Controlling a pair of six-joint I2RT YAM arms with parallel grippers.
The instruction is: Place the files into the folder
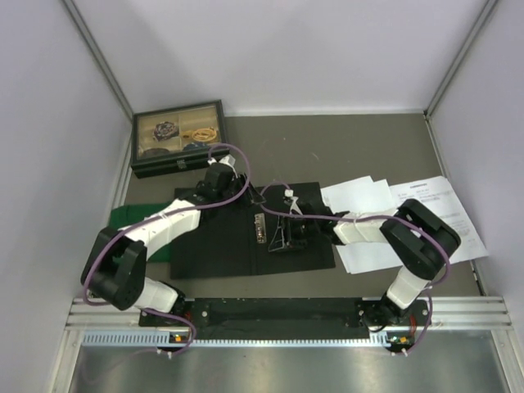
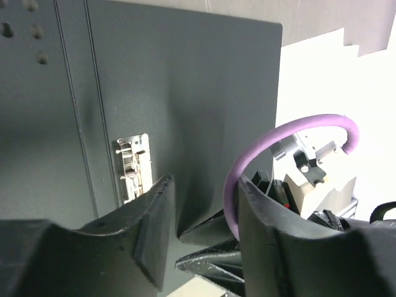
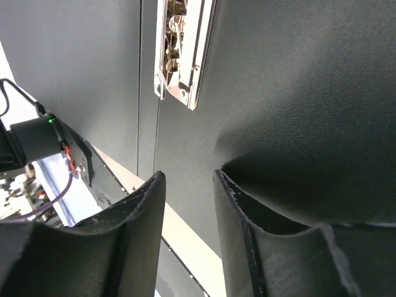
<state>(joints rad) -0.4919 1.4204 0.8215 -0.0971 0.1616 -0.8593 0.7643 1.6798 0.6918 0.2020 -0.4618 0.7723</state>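
The folder (image 1: 213,246) lies open at the table's middle, black inside up, with its metal clip (image 1: 260,229) near the spine. It also shows in the left wrist view (image 2: 185,80) and the right wrist view (image 3: 297,93), each with the clip (image 2: 133,167) (image 3: 182,49). The files (image 1: 426,209), loose white sheets, some printed, lie spread to the folder's right, and they show white in the left wrist view (image 2: 322,80). My left gripper (image 1: 252,196) (image 2: 204,210) is open and empty over the folder's far edge. My right gripper (image 1: 282,235) (image 3: 189,185) is open and empty, low over the folder's right half beside the clip.
A black glass-lidded box (image 1: 178,135) stands at the back left. A green cloth (image 1: 131,217) lies under the folder's left edge. Grey walls close in the table on three sides. A metal rail (image 1: 278,311) runs along the near edge.
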